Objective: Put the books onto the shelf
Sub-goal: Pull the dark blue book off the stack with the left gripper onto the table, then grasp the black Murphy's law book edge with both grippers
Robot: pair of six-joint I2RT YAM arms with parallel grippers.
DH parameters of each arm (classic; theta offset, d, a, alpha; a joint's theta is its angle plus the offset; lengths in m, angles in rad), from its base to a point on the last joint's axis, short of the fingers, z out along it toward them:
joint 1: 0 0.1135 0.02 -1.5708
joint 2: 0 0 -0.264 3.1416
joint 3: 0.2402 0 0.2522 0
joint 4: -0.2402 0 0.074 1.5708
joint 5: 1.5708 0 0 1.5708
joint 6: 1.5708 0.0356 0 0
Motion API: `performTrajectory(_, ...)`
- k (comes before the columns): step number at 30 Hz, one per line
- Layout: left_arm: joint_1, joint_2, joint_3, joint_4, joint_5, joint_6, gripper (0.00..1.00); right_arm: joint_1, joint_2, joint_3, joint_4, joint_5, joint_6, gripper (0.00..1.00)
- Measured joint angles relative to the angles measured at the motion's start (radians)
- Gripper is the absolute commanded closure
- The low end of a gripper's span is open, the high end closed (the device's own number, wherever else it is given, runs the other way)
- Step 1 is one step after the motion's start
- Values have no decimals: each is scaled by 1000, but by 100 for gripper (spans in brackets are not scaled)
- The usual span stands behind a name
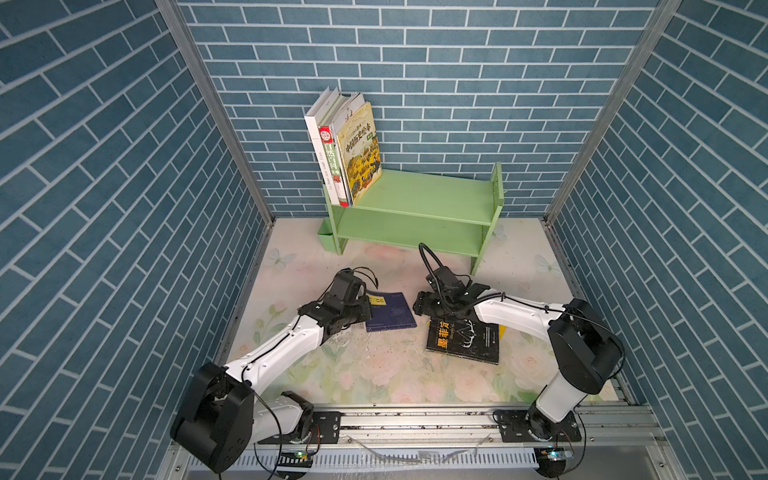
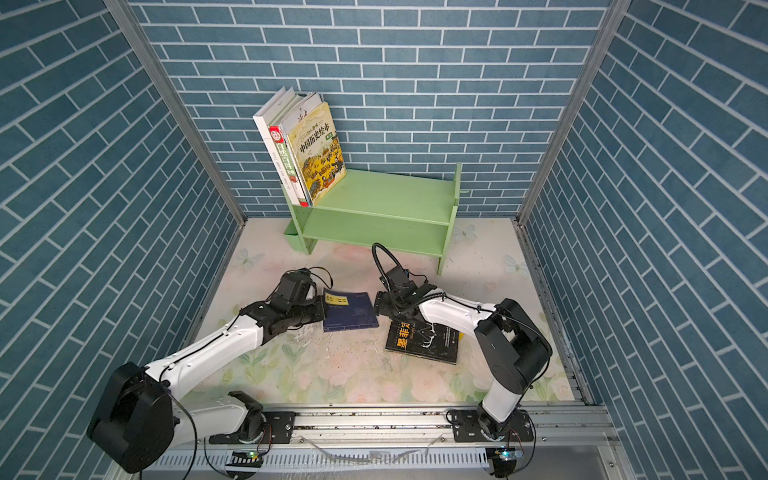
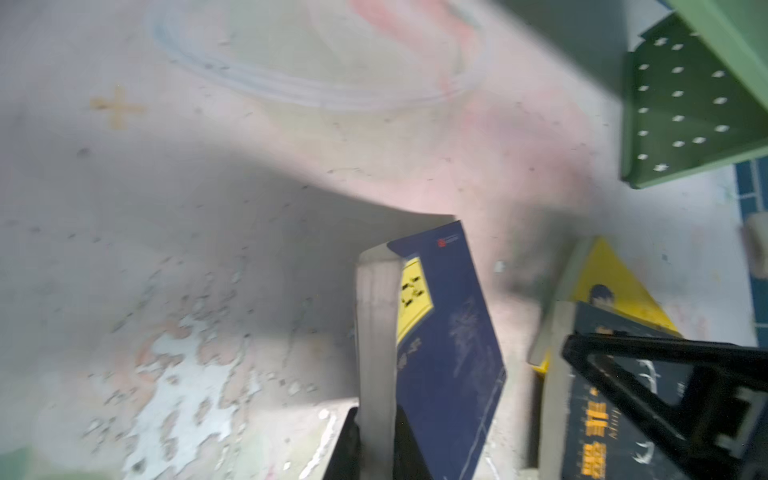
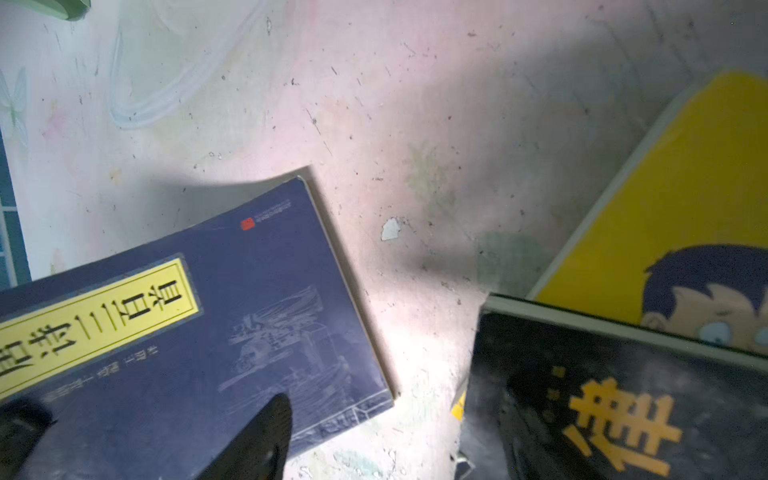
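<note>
- Navy book [image 1: 392,312] is found held with its left edge raised off the tabletop [image 1: 374,374], in front of the shelf [image 1: 419,199] and well apart from it, between the two grippers.
- Left gripper [image 3: 376,446] is clenched on the navy book. In the left wrist view the page block is seen pinched between the jaws at the book's left edge.
- Right gripper [image 1: 417,309] is held released, jaws wide, at the book's right edge. Its fingers [image 4: 257,436] are seen over the cover in the right wrist view, but contact cannot be told.
- Black book [image 1: 463,338] is laid on the yellow book [image 4: 685,174], just right of the navy one. Neither is touched.
- Upper tier, left end: a row of upright books [image 1: 345,153] is leaned against the end panel, and room is left to its right.
- Step judged: pickup of the navy book. The grasp is made, and the lift is under way.
- Next move judged: the book is to be raised clear of the tabletop, turned upright, carried to the upper tier and set beside the row.
- An edge grip may let the book droop, so support from the right gripper may be called for.
- The leaning row should not be knocked.
</note>
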Motion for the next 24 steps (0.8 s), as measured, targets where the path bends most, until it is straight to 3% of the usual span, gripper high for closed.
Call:
performTrajectory(1,14,-7,-18,-18,-10,8,77,0,0,0,-3,2,-3,21)
performTrajectory(6,41,-13,-47,-84,-42,42,35,-8,-20,0,-59,22,-33,20)
performTrajectory(8,42,-17,-46,-93,-49,48,27,-14,-31,0,-84,32,-44,20)
performTrajectory(12,43,-42,-45,-101,-40,51,20,-40,-72,-1,-132,64,-54,19)
performTrajectory(18,29,-105,-68,0,82,3,13,-100,-201,-60,-186,124,-53,10)
performTrajectory(24,-100,-73,-86,130,179,-39,3,-182,-355,-187,-234,148,-52,7)
